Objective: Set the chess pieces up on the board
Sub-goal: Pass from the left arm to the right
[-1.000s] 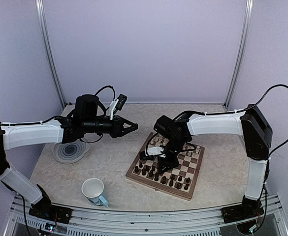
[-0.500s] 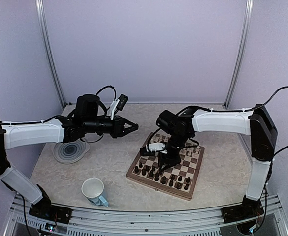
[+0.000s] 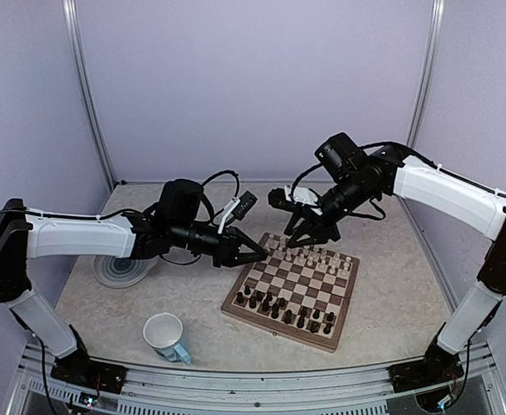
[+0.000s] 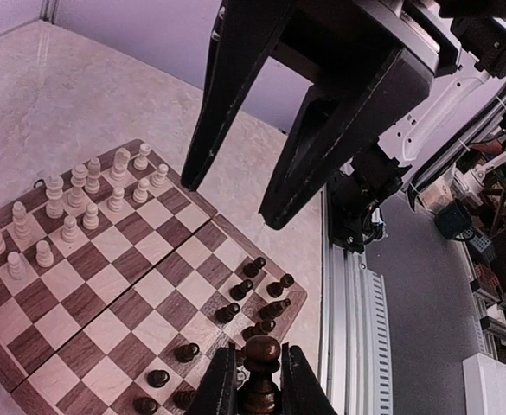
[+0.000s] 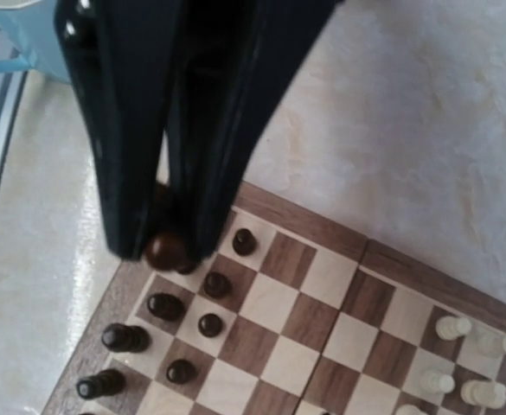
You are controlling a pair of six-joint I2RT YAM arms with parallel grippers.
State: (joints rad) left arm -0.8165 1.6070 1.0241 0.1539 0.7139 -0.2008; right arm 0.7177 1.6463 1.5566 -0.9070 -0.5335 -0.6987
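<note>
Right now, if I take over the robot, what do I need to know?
Left claw: shut on a dark piece, by the board's left edge.
Right claw: open, empty, held up over the board.
Done: white pieces stand in two rows on the far side; most dark pieces are on the near side.
Left: the dark rows look incomplete. Set the held piece on a free near-side square.

The right end effector [image 3: 303, 236] rose off the board [image 3: 270, 325] empty; the left end effector [image 3: 254, 253] approached.
</note>
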